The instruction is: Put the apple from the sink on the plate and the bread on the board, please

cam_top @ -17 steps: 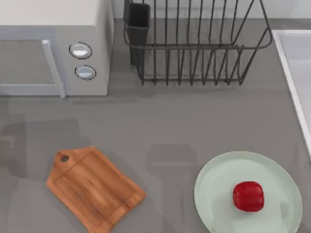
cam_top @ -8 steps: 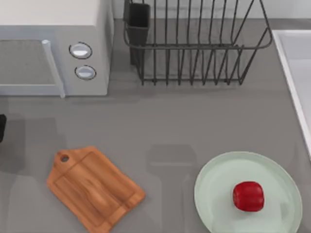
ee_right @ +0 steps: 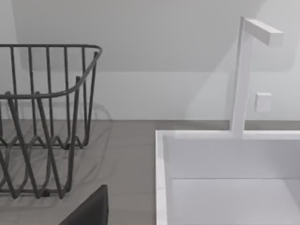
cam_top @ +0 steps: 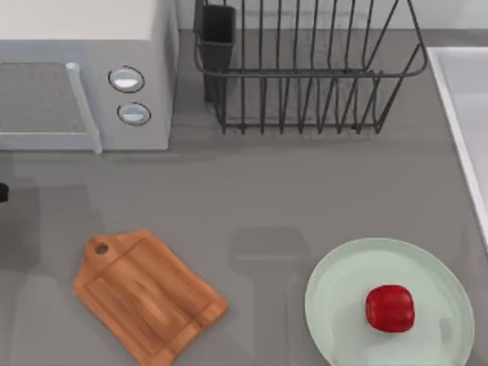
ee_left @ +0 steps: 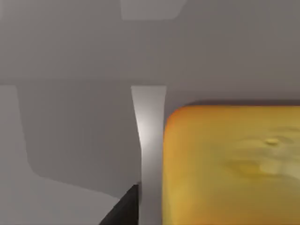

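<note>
Done: small glossy red apple (cam_top: 390,309) out of the white-rimmed grey sink (cam_top: 456,114), resting on the large round pale green plate (cam_top: 324,274). Left to do: golden-yellow cube-like bread (ee_left: 234,164), close beside a dark finger (ee_left: 150,154) of the left gripper (cam_top: 2,193), off the top view's left edge, well apart from the bare brown wooden board (cam_top: 149,297). Against half a second ago, smaller dark sliver of that gripper. Right arm parked facing the sink, grip impossible to tell.

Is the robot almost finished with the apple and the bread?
Halfway. The apple already sits on the plate, so that part looks done. The bread looms close in the left wrist view, so the left arm is working on it. The board has no bread on it yet; that is what is left.
</note>
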Controlling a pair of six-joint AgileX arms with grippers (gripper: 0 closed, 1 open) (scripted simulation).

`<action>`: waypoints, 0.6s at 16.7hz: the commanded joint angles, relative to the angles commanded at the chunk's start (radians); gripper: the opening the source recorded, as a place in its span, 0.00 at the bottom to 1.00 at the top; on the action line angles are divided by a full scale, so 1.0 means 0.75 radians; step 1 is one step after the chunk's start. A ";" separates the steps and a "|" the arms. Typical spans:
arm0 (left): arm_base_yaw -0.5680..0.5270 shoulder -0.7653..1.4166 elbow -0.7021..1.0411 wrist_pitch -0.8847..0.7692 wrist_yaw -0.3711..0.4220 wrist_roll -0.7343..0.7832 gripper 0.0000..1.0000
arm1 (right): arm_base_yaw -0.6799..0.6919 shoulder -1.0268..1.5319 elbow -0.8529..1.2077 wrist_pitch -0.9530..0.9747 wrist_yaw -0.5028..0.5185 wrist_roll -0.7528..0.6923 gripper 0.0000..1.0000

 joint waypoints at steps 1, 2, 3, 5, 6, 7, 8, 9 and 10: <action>0.000 0.000 0.000 0.000 0.000 0.000 0.55 | 0.000 0.000 0.000 0.000 0.000 0.000 1.00; 0.000 0.000 0.000 0.000 0.000 0.000 0.47 | 0.000 0.000 0.000 0.000 0.000 0.000 1.00; 0.000 0.000 0.000 0.000 0.000 0.000 0.40 | 0.000 0.000 0.000 0.000 0.000 0.000 1.00; 0.000 0.000 0.000 0.000 0.000 0.000 0.25 | 0.000 0.000 0.000 0.000 0.000 0.000 1.00; 0.000 0.000 0.000 0.000 0.000 0.000 0.17 | 0.000 0.000 0.000 0.000 0.000 0.000 1.00; 0.000 0.000 0.000 0.000 0.000 0.000 0.10 | 0.000 0.000 0.000 0.000 0.000 0.000 1.00; 0.000 0.000 0.000 0.000 0.000 0.000 0.02 | 0.000 0.000 0.000 0.000 0.000 0.000 1.00; 0.000 0.000 0.000 0.000 0.000 0.000 0.00 | 0.000 0.000 0.000 0.000 0.000 0.000 1.00; 0.000 0.000 0.000 0.000 0.000 0.000 0.00 | 0.000 0.000 0.000 0.000 0.000 0.000 1.00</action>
